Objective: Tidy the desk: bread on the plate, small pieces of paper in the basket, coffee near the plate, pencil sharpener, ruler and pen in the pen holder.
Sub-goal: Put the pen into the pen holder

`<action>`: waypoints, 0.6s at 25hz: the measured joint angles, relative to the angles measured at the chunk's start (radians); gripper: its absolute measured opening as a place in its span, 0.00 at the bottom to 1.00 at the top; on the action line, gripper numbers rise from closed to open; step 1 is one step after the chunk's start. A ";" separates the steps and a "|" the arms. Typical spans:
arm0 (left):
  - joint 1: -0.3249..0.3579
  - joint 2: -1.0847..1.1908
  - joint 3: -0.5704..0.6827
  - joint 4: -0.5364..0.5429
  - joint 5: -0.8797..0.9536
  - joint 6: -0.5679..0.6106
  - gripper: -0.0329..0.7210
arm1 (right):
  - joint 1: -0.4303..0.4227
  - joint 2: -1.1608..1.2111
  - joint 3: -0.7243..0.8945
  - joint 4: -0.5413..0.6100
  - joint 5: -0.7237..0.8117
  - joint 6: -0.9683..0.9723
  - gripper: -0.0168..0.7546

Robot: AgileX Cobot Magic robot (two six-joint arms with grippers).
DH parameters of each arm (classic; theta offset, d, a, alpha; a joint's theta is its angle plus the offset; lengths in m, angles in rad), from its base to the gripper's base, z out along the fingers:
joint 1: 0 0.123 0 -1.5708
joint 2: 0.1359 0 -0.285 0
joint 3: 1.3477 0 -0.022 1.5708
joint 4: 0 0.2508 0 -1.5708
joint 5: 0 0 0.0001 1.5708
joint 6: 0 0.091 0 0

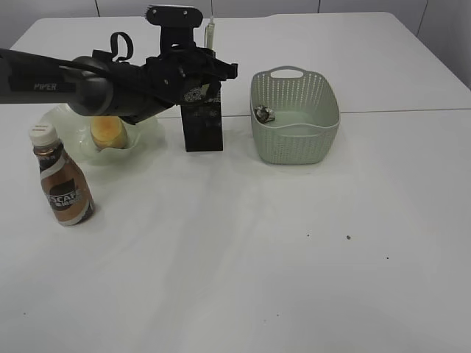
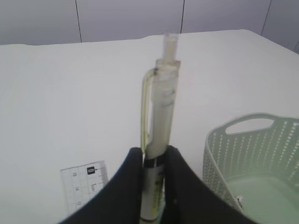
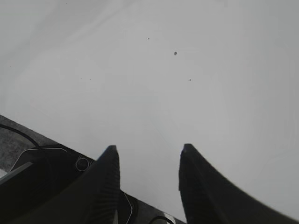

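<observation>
left gripper (image 2: 152, 186) clamps pen (image 2: 161, 140) upright, tip down for a straight drop | sits over pen holder (image 1: 202, 125), pen not yet released | ruler (image 2: 84, 184) stands just beside | right gripper (image 3: 147, 186) half-open, empty, parked over bare desk (image 3: 187, 93).

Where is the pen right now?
The pen stands upright, pinched in the left gripper, seen close in the left wrist view. In the exterior view it pokes up above the black pen holder, left of the basket.
</observation>
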 joint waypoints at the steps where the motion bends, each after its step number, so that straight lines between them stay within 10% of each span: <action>1: 0.000 0.001 0.000 -0.005 0.006 0.000 0.16 | 0.000 0.000 0.000 0.000 0.000 0.000 0.43; 15: 0.000 0.002 0.000 -0.030 0.043 0.000 0.45 | 0.000 0.000 0.000 0.000 0.000 0.000 0.43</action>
